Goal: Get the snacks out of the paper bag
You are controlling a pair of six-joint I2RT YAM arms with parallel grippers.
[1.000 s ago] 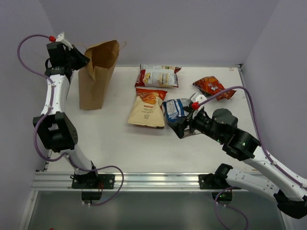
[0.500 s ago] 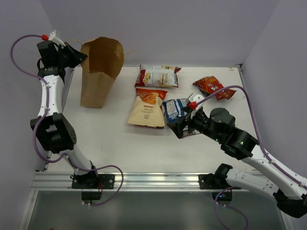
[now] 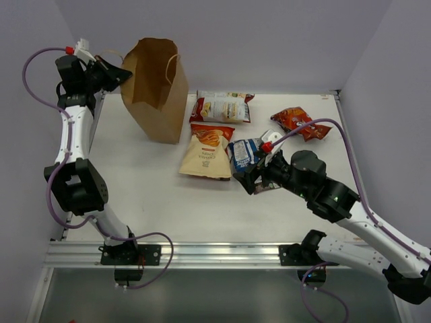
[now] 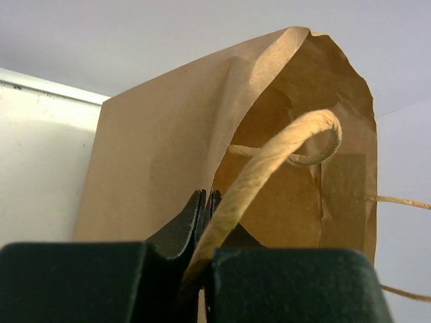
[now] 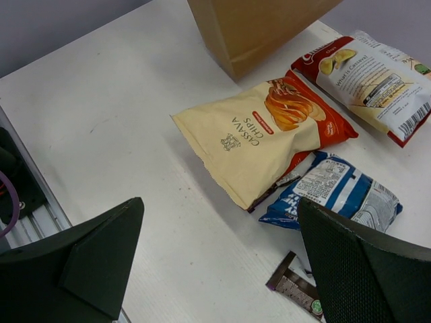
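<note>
The bag (image 3: pixel 158 87) now tilts left, pinched by left claw (image 3: pixel 113 74); right claw (image 3: pixel 250 178) spread; snacks (image 3: pixel 207 151) out, remainder unseen.

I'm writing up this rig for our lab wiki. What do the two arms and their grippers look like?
Both the left arm and the right arm have white links joined by bulky black joint housings. A thin purple cable loops along each, ending in a red connector by the wrist. The left gripper and right gripper are black, with broad, matte, wedge-shaped fingers.
</note>
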